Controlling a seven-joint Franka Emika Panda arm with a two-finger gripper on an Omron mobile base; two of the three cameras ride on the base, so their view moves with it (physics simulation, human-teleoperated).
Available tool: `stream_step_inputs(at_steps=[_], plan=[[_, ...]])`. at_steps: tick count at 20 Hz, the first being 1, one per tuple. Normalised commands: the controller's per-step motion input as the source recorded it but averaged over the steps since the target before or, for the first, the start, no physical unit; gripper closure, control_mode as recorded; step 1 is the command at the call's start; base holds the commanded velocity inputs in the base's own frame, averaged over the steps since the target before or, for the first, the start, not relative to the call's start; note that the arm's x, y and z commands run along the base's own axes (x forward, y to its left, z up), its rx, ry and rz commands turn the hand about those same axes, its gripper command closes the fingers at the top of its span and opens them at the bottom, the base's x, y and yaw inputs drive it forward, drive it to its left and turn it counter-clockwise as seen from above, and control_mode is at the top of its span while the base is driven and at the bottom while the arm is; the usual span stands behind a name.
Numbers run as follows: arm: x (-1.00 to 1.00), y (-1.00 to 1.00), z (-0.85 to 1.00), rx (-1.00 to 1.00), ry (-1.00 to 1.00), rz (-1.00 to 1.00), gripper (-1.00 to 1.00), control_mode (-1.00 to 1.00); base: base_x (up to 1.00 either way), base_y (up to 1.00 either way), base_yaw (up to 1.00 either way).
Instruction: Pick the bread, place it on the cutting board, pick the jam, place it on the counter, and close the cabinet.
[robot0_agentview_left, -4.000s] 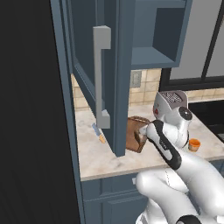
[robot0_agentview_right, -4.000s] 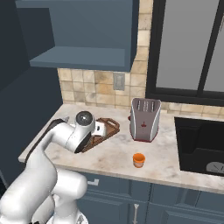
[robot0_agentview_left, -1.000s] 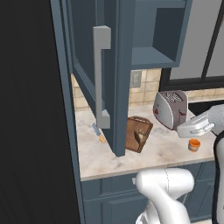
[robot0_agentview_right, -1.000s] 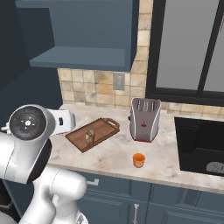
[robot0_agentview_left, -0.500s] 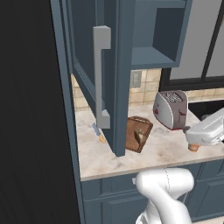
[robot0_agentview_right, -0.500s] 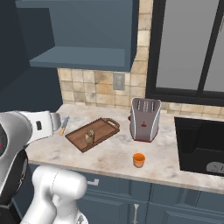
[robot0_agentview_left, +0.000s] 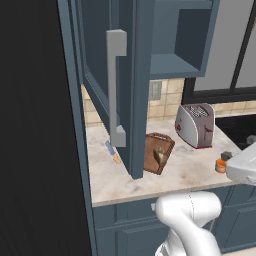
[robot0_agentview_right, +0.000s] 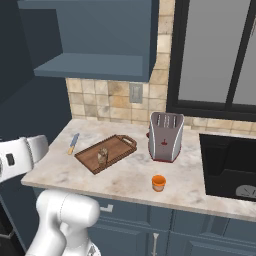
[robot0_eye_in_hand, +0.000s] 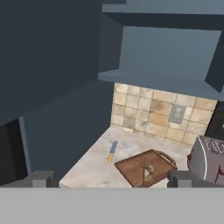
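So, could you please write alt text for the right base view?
A dark wooden cutting board with the bread on it lies on a beige counter, with an orange jam jar in front of a toaster. Above hangs an open blue-grey cabinet.

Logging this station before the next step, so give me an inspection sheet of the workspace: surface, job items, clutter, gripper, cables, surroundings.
Surface: counter, beige marbled.
Job's things: bread on the board; jam on the counter, in front of the toaster; cabinet door open.
Clutter: knife left of the board.
Gripper: open, holding nothing.
Cables: nothing seen.
Surroundings: tiled wall with outlet, window, dark sink.
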Motion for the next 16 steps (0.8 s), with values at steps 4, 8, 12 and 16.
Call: stream_step_inputs(at_steps=[4,8,12,16], plan=[[-0.3,0.12,0.17,0.0,-0.09,-0.04,-1.0,-1.0,0.0,0.0,0.0],[-0.2,0.15,0.2,0.0,-0.07,-0.03,-1.0,-1.0,0.0,0.0,0.0],[-0.21,0.09,0.17,0.01,-0.08,-0.03,-1.0,-1.0,0.0,0.0,0.0],[-0.17,0.06,0.22,0.02,-0.07,-0.03,-1.0,-1.0,0.0,0.0,0.0]])
